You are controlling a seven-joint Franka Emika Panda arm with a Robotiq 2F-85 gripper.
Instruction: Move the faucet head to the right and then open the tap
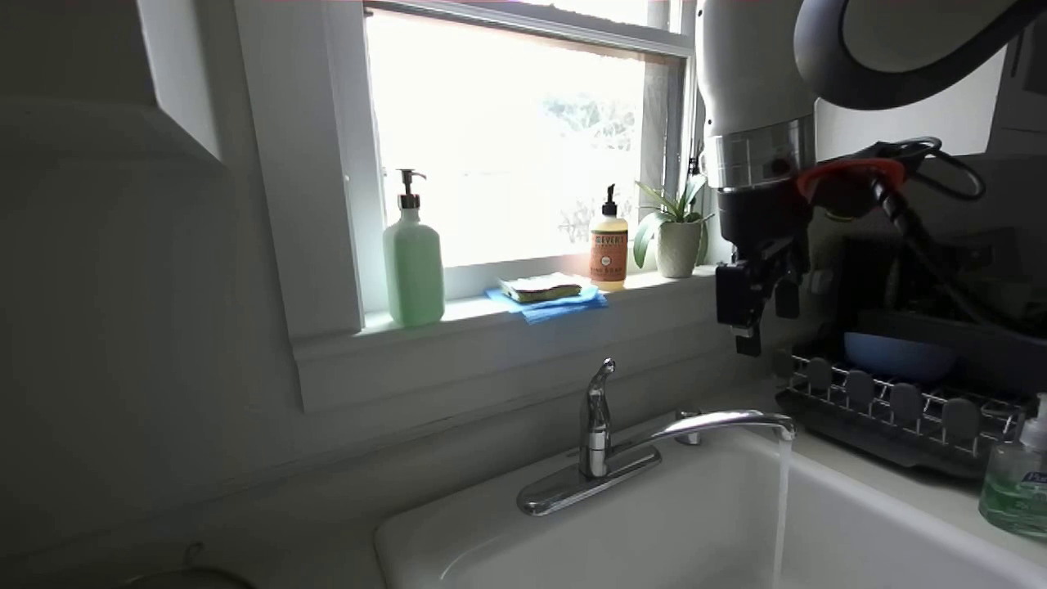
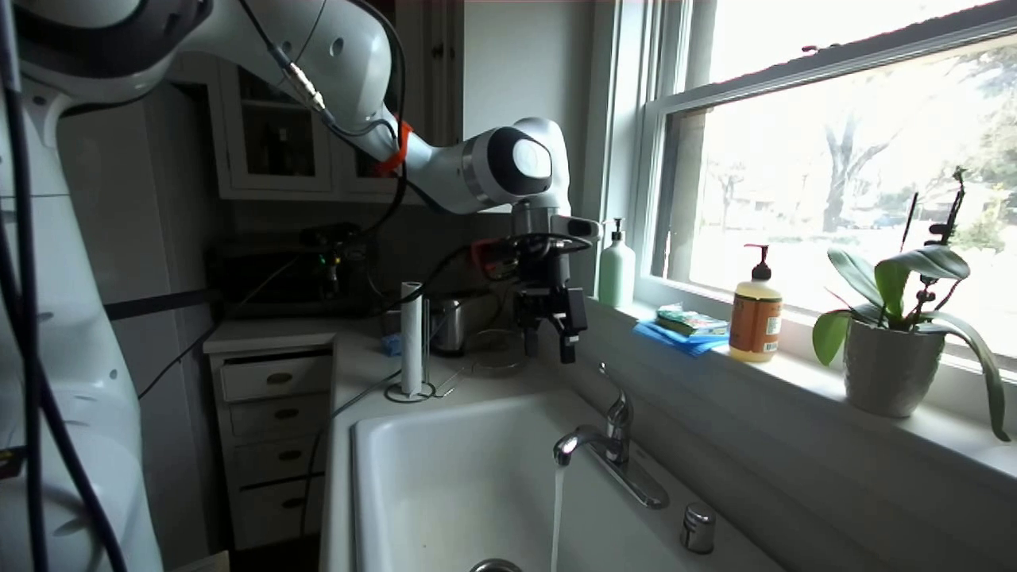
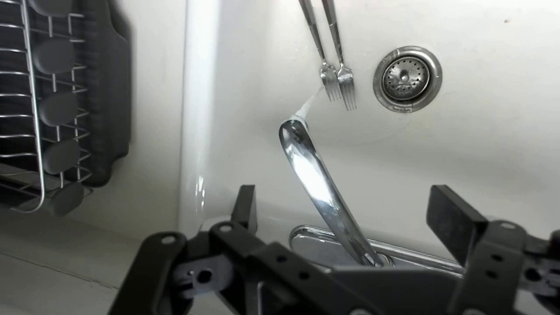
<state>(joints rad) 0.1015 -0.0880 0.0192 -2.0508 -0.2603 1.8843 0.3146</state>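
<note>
Over the sink (image 2: 469, 469), the gripper (image 3: 342, 205) hangs with jaws wide apart; water (image 1: 782, 507) runs from the faucet head (image 3: 317, 183).

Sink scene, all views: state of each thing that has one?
Tap: open, water running
Spout: angled toward the dish rack side
Gripper: open, empty, not touching the tap
Drain: strainer in; sealed or not, cannot tell
Two forks: lying in the sink
Green bottle: upright
Orange soap bottle: upright
Clear pump bottle: upright
Sponge: flat on the blue cloth
Plant: upright in its pot
Paper roll: upright
</note>
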